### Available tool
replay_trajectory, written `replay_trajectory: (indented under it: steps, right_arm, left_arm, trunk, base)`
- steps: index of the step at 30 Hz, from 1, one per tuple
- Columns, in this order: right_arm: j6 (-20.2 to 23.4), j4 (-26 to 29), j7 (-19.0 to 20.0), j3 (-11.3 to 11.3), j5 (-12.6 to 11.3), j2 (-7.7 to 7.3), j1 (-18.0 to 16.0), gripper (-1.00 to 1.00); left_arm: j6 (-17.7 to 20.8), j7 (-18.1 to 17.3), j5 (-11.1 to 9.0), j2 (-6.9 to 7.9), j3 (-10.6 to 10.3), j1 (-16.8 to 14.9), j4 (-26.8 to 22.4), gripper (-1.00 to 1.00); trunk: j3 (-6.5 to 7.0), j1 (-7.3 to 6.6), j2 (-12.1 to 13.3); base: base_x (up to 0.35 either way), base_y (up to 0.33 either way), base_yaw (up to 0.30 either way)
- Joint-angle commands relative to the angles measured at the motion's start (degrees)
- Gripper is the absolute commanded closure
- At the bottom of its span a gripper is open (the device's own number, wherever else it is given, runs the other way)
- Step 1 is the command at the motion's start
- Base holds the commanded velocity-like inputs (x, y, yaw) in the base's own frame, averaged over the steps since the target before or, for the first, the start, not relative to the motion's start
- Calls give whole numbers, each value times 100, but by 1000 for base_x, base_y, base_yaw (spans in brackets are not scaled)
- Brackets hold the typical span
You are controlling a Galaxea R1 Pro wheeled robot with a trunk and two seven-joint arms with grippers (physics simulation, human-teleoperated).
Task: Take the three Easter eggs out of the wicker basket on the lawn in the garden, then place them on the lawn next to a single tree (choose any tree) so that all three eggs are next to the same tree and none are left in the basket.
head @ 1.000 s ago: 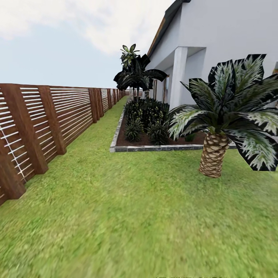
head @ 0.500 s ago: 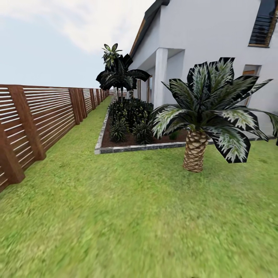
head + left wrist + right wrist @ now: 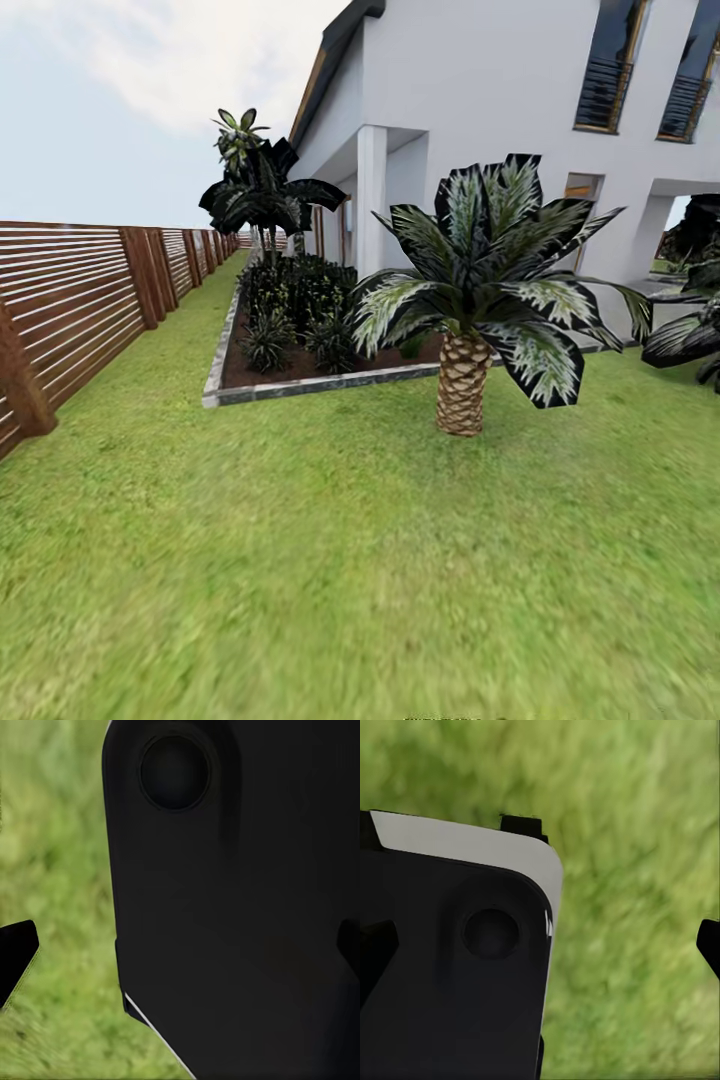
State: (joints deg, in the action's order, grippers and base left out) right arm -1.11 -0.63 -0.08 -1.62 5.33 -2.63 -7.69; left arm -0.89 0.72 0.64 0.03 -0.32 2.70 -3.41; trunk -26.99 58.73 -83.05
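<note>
Lawn (image 3: 330,560) by fence (image 3: 70,300), palm (image 3: 465,380) ahead; blurred grass beyond both grippers, jaw states unreadable.

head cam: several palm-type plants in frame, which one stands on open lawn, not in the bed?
The short palm with the scaly tan trunk, rooted in the green lawn in front of the stone-edged planting bed. The tall dark palms rise inside that bed.

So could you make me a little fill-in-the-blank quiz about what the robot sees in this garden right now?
1. The short palm stands on the ____.
2. Along the left side of the lawn runs a brown wooden ____.
3. The planted bed lies between the fence and the white ____.

Missing words: lawn; fence; house
</note>
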Motion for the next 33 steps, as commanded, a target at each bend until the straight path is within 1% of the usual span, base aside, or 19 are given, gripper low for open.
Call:
replay_trajectory:
  steps: [1, 5, 10, 20, 33]
  right_arm:
    - [-13, -7, -1, -12, 55, -1, -5, -100]
    - [-18, -7, -1, -15, 55, 6, -5, -100]
    - [-127, -7, -1, -24, 58, 13, -5, -100]
    - [-145, -7, -1, -37, 64, 32, -5, -100]
    - [-152, -7, -1, 3, 55, 7, -5, -100]
  left_arm:
    - [-8, 7, 7, 0, -4, 5, -11, -100]
    - [-8, 7, 7, 1, -4, 6, -11, -100]
    - [-8, 7, 7, 0, -4, 4, -11, -100]
    - [-8, 7, 7, 2, -4, 3, -11, -100]
    - [-8, 7, 7, -2, -4, 6, -11, -100]
  trunk:
    - [-5, 0, -3]
    - [-5, 0, -3]
    - [-5, 0, -3]
    - [-5, 0, -3]
    - [-5, 0, -3]
  base:
    - [0, 0, -270]
    - [0, 0, -270]
    - [0, 0, -270]
    - [0, 0, -270]
    - [0, 0, -270]
